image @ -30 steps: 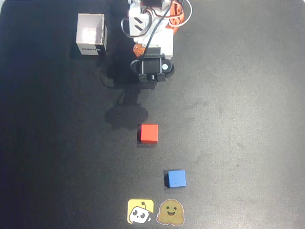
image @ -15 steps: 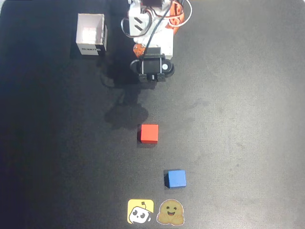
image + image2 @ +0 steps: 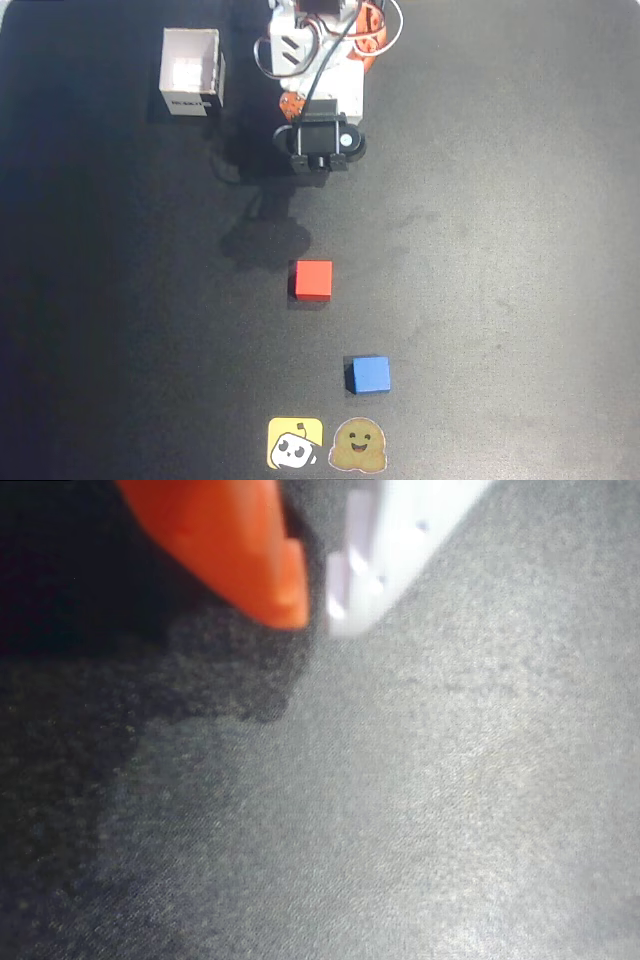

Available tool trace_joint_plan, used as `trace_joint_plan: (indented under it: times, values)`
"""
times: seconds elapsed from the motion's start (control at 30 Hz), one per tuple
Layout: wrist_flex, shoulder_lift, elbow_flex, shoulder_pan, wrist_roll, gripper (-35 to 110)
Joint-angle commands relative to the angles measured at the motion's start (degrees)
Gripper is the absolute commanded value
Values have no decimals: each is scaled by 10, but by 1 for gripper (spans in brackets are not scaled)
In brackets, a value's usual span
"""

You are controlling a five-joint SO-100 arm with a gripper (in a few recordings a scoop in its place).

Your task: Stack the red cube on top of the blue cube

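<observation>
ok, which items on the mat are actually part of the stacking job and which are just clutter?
Part of the job:
- red cube
- blue cube
- gripper, fingertips close together, holding nothing

Just lying about:
- white open box
- yellow sticker
- smiley-face sticker

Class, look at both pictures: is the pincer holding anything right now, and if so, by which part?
Nothing is held. The pincer is shut over bare mat with nothing between its tips, while the red cube and blue cube lie apart on the table, untouched.
</observation>
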Motion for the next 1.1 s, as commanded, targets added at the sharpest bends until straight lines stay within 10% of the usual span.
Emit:
trace_joint_plan:
  times: [0.0, 1.07]
  values:
    - [-5, 3, -5, -2, 6, 0]
    - [-88, -724, -572, 7, 20, 0]
